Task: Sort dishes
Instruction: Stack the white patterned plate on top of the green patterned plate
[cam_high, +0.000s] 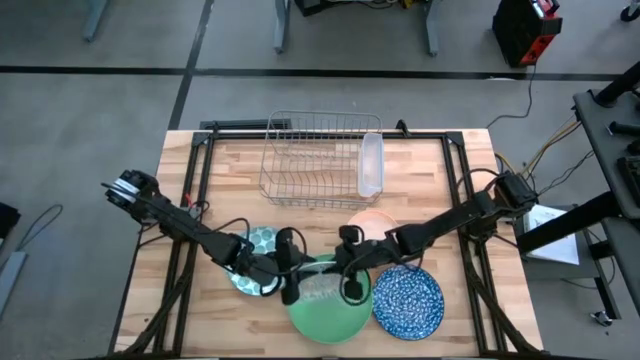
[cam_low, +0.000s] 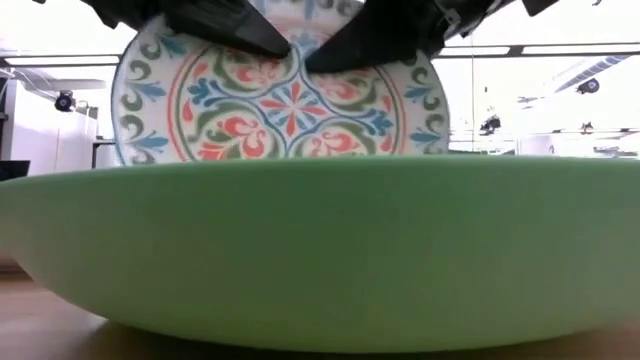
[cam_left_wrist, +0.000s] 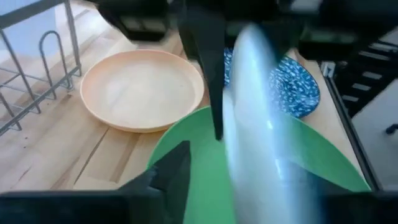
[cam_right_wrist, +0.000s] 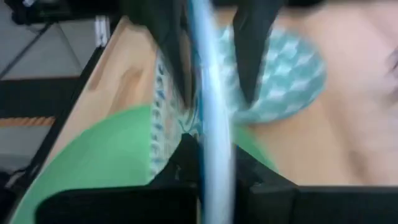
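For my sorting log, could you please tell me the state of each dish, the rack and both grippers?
Floral plate: upright, held above green plate.
Green plate: flat on table.
Blue speckled plate: flat.
Dotted plate: flat.
Peach bowl: flat.
Rack: no dishes.
Left gripper: gripping floral plate.
Right gripper: gripping it.

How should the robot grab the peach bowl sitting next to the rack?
By its raised rim, from above. The peach bowl lies flat and upright on the table, so one finger can go inside the rim and one outside, on the open edge facing away from the rack.
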